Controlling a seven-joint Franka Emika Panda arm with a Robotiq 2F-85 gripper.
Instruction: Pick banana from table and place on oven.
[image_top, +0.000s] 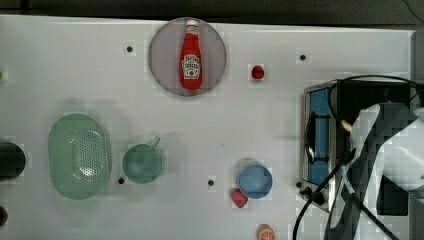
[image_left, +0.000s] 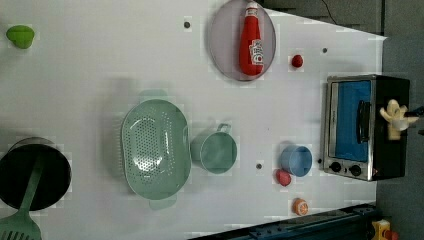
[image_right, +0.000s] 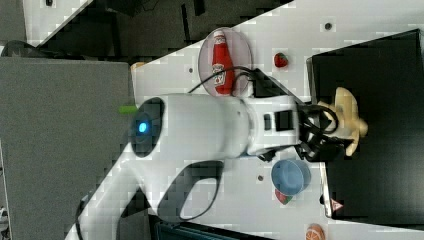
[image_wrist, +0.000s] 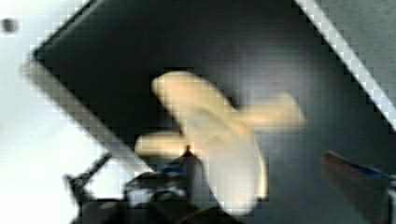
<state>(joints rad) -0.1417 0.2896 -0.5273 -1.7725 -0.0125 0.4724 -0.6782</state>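
Releasing banana (image_right: 345, 125) onto oven (image_right: 380, 165) top: falling just above black roof, well inside edges, in wrist view between spread fingers of gripper (image_right: 327, 132). Best lifted straight up, avoiding snagging peel flaps.

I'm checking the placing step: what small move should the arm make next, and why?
Probably lift the gripper straight up, clear of the banana. The banana is still falling toward the oven's black top, and the jaws stand apart on either side of it, so it looks released; a straight rise should avoid nudging it.
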